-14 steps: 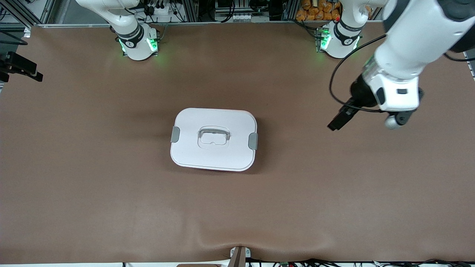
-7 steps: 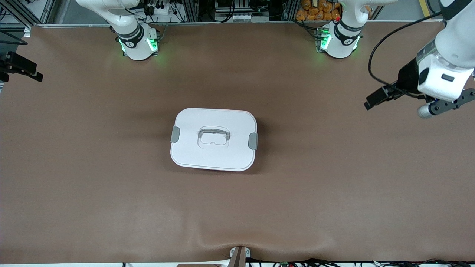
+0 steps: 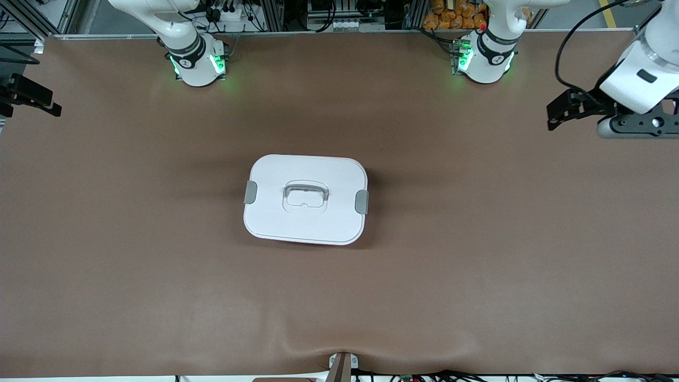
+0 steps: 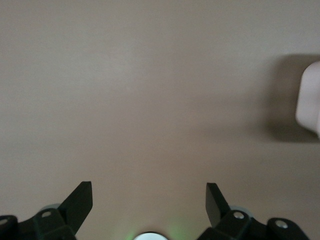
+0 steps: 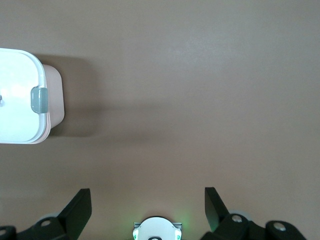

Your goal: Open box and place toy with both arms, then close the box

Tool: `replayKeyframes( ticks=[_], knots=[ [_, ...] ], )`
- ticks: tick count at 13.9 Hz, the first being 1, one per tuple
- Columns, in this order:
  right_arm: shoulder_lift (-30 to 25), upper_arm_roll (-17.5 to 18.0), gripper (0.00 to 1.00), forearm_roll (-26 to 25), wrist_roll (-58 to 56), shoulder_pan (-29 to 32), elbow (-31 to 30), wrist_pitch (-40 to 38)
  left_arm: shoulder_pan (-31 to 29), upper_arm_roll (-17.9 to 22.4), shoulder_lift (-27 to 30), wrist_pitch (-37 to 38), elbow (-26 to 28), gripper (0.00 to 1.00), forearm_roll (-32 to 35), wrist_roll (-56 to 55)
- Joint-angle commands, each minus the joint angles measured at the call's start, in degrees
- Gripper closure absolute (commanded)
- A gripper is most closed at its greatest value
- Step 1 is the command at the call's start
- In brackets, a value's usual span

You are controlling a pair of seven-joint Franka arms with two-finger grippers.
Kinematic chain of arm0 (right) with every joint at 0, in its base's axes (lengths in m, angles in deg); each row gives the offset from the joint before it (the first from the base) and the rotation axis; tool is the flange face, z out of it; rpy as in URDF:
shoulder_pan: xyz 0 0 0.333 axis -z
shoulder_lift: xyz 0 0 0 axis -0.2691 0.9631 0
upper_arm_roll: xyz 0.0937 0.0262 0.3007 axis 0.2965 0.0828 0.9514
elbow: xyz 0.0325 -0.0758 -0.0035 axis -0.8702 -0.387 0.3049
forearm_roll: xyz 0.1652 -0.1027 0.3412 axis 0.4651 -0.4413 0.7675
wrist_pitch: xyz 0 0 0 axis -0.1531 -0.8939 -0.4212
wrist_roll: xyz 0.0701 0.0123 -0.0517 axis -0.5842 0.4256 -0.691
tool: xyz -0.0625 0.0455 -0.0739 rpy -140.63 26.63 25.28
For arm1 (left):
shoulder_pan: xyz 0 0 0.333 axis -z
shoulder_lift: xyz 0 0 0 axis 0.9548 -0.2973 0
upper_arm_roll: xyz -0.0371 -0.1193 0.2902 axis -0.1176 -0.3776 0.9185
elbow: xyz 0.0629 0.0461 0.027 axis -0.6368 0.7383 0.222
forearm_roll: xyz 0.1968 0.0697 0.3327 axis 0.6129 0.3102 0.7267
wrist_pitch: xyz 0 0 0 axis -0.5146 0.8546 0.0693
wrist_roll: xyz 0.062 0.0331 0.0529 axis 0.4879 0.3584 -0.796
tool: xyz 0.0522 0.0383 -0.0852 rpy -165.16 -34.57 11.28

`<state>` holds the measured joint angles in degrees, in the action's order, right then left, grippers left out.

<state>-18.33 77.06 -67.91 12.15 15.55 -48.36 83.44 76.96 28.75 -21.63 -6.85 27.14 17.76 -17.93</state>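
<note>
Our left tool hangs released, fingers spread, over bare desk in the upper corner of the frame at the left arm's end. Our right tool is likewise released, over bare desk beside the box. The box sits mid-frame, its lid on. It is smooth white plastic with rounded corners, grey clasps and a recessed handle. We see no toy, so it may be inside or absent. We judge either fits.

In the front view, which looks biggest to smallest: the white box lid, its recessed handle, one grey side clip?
1. White rectangular plastic box lid
2. Recessed grey-edged handle at its centre
3. Grey side clip, smallest; the two clips look alike.
</note>
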Motion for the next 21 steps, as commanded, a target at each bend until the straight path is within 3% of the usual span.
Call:
replayKeyframes(
  ticks=[1,21],
  knots=[
    [-0.7,-0.2,0.0,0.8,1.0,-0.4,-0.3,-0.3,0.2,0.5,1.2,0.4,1.1,0.0,1.8,4.5],
    [-0.7,-0.2,0.0,0.8,1.0,-0.4,-0.3,-0.4,-2.8,0.3,0.5,1.7,1.1,0.0,-2.1,4.6]
  ],
)
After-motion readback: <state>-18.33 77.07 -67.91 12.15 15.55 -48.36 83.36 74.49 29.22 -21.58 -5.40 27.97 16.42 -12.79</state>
